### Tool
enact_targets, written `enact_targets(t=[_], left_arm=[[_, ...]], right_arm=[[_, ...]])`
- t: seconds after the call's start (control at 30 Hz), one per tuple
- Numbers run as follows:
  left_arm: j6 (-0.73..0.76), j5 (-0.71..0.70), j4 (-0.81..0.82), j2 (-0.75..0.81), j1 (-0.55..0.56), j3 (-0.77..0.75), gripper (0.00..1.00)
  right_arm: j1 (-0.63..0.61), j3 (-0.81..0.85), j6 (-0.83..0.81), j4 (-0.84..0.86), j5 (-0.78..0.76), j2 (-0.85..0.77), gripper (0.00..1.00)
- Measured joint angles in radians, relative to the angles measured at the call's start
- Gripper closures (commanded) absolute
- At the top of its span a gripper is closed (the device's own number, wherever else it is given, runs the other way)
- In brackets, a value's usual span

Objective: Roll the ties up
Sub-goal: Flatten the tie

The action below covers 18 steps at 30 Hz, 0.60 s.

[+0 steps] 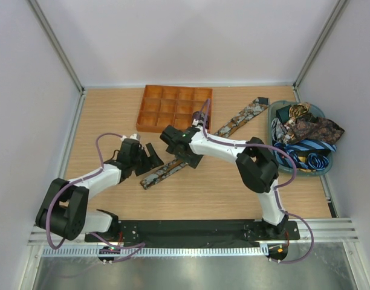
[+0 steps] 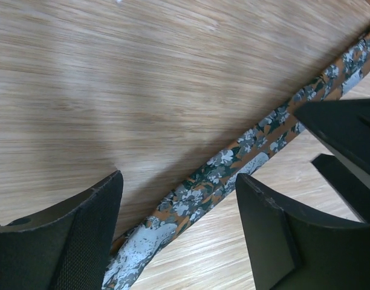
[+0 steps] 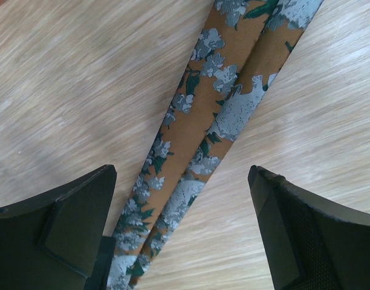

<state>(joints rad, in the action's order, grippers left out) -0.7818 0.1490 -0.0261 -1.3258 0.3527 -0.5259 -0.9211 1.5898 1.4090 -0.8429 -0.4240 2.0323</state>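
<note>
Nothing can be read in any of the views: no writing, label, brand mark, number or sign. The only marking close enough to judge is on the tie (image 3: 197, 157) lying on the bench (image 2: 142, 78), and it is a pattern of pale flowers and green leaves on brown, not lettering.
</note>
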Motion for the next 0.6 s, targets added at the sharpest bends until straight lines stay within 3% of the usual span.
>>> enact_targets(t=[0.33, 0.6], left_arm=[[0.037, 0.036, 0.054, 0.018, 0.037, 0.040, 0.30], [0.037, 0.011, 0.005, 0.150, 0.043, 0.107, 0.28]], right_arm=[[0.000, 0.107, 0.100, -0.080, 0.016, 0.127, 0.05], [0.000, 0.104, 0.154, -0.127, 0.023, 0.140, 0.23]])
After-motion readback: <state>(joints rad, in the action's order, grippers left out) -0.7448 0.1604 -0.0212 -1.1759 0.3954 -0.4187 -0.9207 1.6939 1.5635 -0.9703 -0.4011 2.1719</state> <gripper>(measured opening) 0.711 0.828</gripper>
